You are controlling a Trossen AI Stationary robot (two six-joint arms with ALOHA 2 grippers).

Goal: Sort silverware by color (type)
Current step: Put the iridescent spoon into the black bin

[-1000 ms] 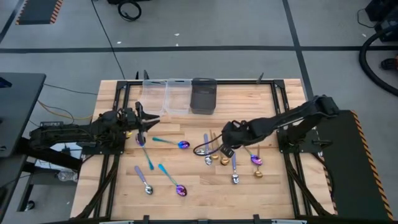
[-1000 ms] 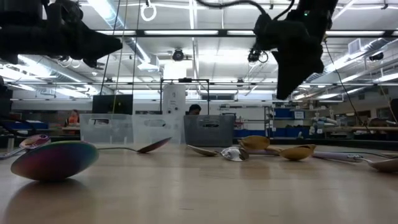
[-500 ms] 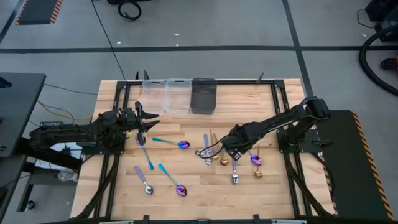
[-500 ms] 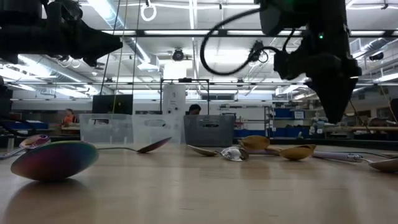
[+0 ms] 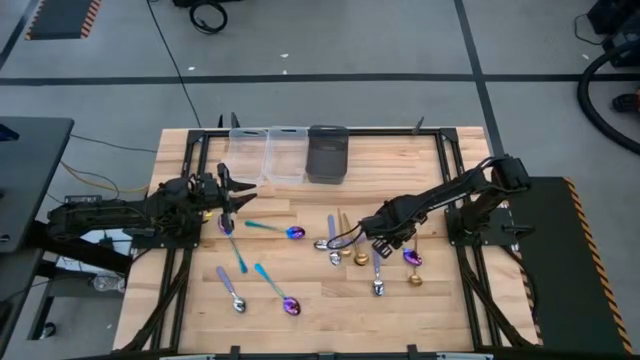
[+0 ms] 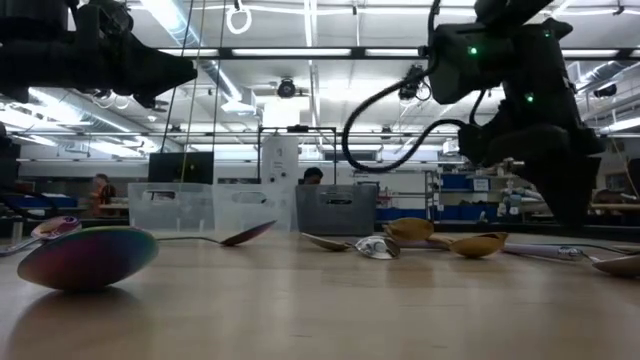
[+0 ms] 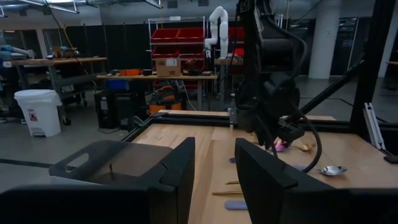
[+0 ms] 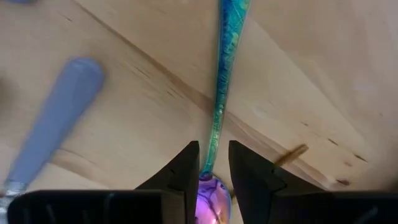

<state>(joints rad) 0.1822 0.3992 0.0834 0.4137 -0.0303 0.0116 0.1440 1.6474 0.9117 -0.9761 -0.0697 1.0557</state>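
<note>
Two arms. Left gripper (image 5: 243, 189) hovers over bare wood, jaws narrowly parted, empty; bins (image 5: 287, 155) ahead. Right gripper (image 8: 213, 168) low, jaws narrowly parted astride teal-handled spoon (image 8: 224, 68); lilac handle (image 8: 53, 124) beside, gold handle by the right finger.

Even, bright overhead light on the counter (image 5: 300, 300) from above — shadows stay soft. At counter height, ceiling strip lights (image 6: 300, 52) glare and the arms read as silhouettes — the nearest spoon bowl (image 6: 88, 257) is blurred.

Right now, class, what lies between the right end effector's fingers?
A teal-handled spoon, its purple bowl beneath them, flat on the table in the right wrist view.
</note>
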